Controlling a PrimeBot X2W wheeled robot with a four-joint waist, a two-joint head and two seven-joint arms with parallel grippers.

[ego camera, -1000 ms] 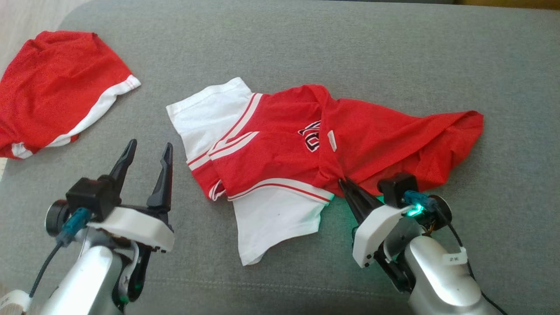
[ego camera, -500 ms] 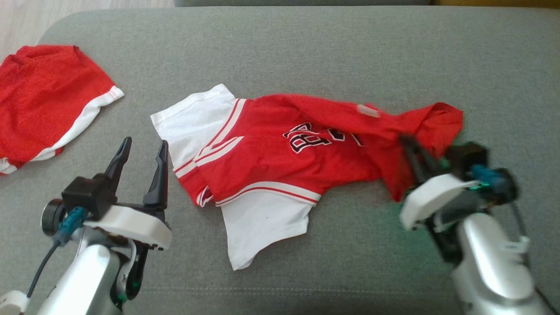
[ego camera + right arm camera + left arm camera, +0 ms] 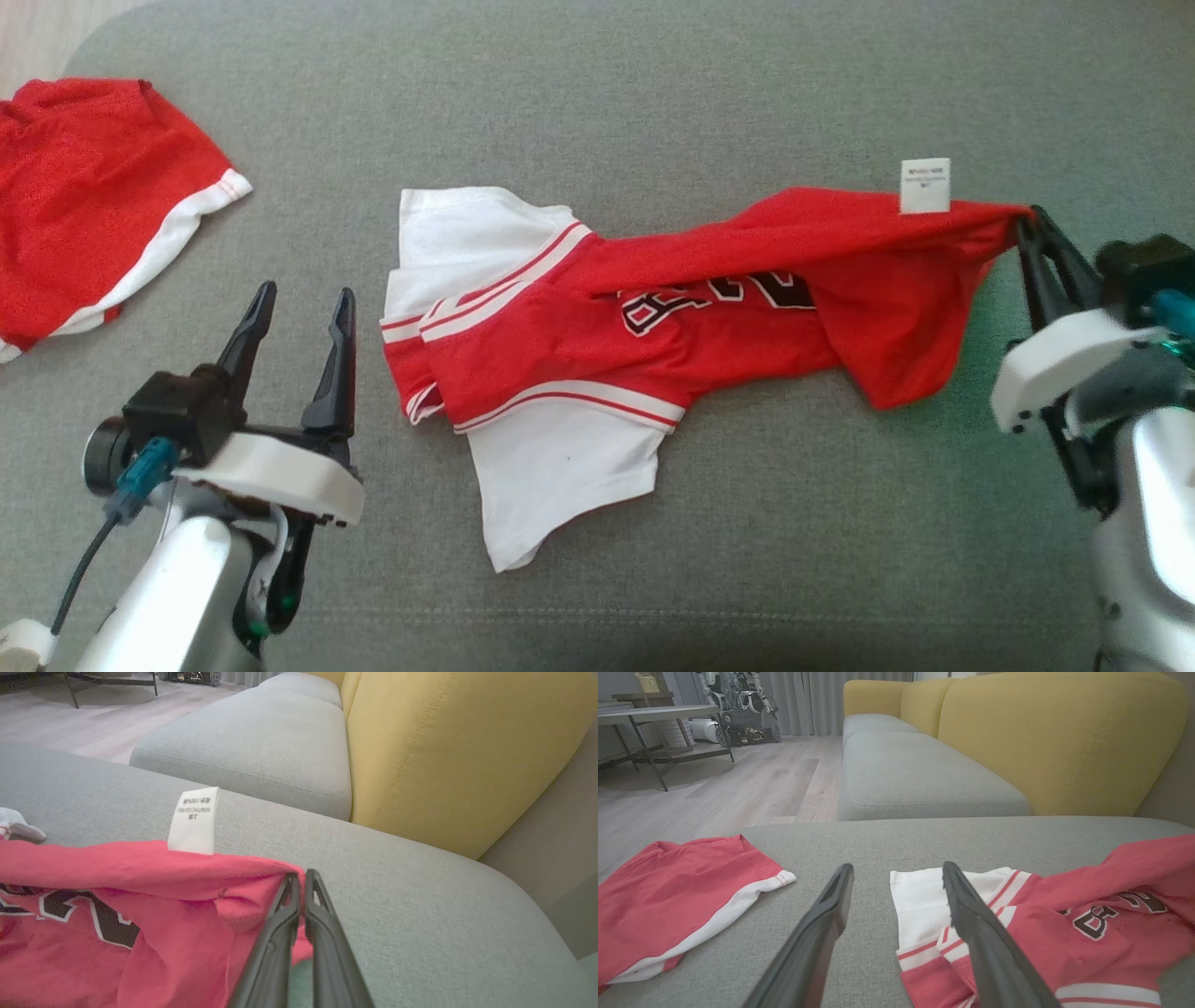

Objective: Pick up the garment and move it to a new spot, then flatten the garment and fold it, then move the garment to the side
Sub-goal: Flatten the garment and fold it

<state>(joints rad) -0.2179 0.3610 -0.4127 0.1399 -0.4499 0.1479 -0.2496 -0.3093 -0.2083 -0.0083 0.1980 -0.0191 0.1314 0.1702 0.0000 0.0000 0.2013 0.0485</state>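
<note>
The garment (image 3: 653, 327) is a red jersey with white sleeves and black lettering, lying stretched across the grey cushion (image 3: 653, 93). My right gripper (image 3: 1027, 219) is shut on its red hem at the far right and holds that edge lifted, a white care label (image 3: 924, 185) standing up beside it. The right wrist view shows the pinched red cloth (image 3: 140, 896) left of the closed fingers (image 3: 289, 914). My left gripper (image 3: 301, 303) stands open just left of the white sleeve (image 3: 467, 233), nothing between its fingers (image 3: 831, 905).
Red shorts with white trim (image 3: 93, 196) lie at the cushion's far left edge (image 3: 668, 891). A yellow sofa back (image 3: 1055, 742) and another grey seat (image 3: 915, 774) stand beyond. Wooden floor (image 3: 738, 779) lies left of the cushion.
My right gripper has pulled the red hem up and to the right, stretching the jersey out and exposing more lettering and the label. The left gripper stayed open in place.
</note>
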